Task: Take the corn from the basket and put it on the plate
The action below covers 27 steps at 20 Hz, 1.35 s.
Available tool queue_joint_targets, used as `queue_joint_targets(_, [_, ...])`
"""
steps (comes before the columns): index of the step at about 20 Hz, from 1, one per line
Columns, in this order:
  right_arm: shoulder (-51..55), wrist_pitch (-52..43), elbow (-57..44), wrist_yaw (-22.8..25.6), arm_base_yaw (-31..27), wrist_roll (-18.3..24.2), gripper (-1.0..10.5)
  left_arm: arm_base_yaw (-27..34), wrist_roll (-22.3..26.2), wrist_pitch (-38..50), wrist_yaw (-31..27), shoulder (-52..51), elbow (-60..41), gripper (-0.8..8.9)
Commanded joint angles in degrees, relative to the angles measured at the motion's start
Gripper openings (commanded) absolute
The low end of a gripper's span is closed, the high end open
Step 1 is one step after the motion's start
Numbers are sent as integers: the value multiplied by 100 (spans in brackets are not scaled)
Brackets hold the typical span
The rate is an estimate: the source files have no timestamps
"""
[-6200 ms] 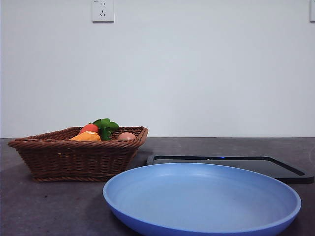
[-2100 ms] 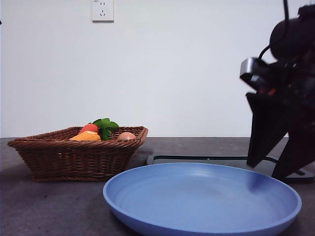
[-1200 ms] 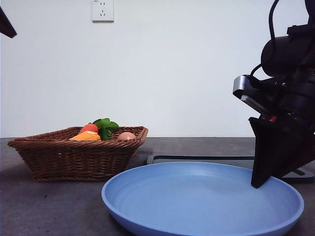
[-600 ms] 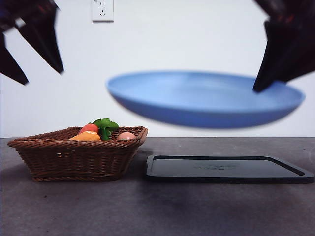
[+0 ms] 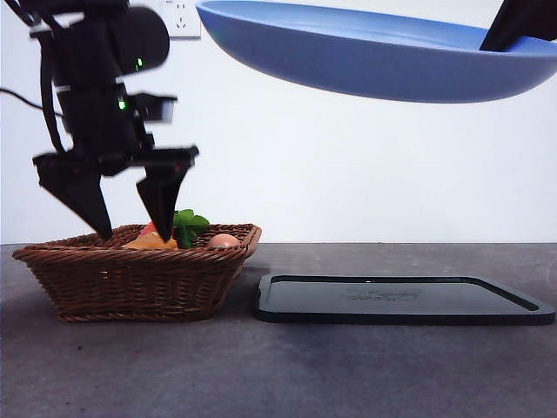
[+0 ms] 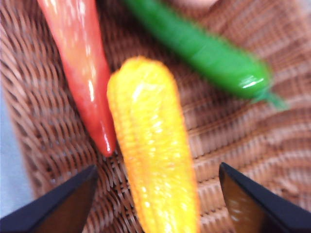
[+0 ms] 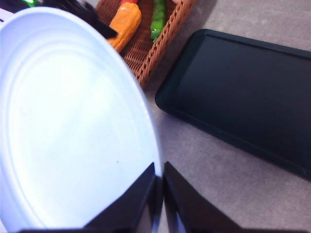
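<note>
The corn (image 6: 153, 150) lies lengthwise in the wicker basket (image 6: 233, 145), between a red-orange carrot (image 6: 82, 63) and a green pod (image 6: 209, 53). My left gripper (image 6: 156, 167) hangs open just above it, one jaw on each side of the cob. In the front view this gripper (image 5: 133, 233) hovers over the basket (image 5: 130, 279), its tips at rim height. The light-blue plate (image 5: 374, 65) hangs high in the air, tilted. My right gripper (image 7: 158, 170) is shut on the plate's (image 7: 68, 121) rim.
A flat black tray (image 5: 400, 300) lies on the dark table to the right of the basket. Green leaves (image 5: 187, 226) and a pale egg-like object (image 5: 224, 241) poke above the basket rim. A wall socket (image 5: 183, 17) sits behind.
The plate has been lifted from mid-height to the top of the front view. The left arm has come down from the upper left to just over the basket.
</note>
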State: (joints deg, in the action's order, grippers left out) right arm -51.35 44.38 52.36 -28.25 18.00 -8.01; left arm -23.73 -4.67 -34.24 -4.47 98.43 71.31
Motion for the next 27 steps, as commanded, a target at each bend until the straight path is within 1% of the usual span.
queue_joint_targets(1, [-17,-33,114,7,17,-103,2,-68,-61,120,-37,256,129,403])
queue_joint_targets(4, [-17,-39,114,24,17,-101,2,-144,-98,116,-37,448,129,401])
queue_joint_targets(7, [-17,-31,114,168,11,-98,2,-210,-116,101,-35,522,129,361])
queue_joint_targets(9, [-17,-31,114,168,7,-98,2,-227,-138,83,-35,522,129,358])
queue_joint_targets(11, [-17,-31,114,168,7,-98,2,-229,-247,-17,-35,522,129,310])
queue_joint_targets(14, [-17,-35,114,168,7,-98,2,-229,-269,-151,-33,531,129,255])
queue_joint_targets(17, [-17,-44,114,168,9,-76,2,-229,-404,-203,-31,531,129,164])
queue_joint_targets(18, [-17,-55,114,168,7,-79,2,-227,-404,-203,-31,531,129,150])
queue_joint_targets(21, [-24,-57,114,170,7,-81,2,-212,-505,-240,-26,483,129,149])
queue_joint_targets(24, [-68,-61,111,223,7,-103,2,-212,-514,-240,-26,87,131,138])
queue_joint_targets(27, [-374,-63,111,439,2,-103,2,-212,-555,-260,-4,-691,131,138])
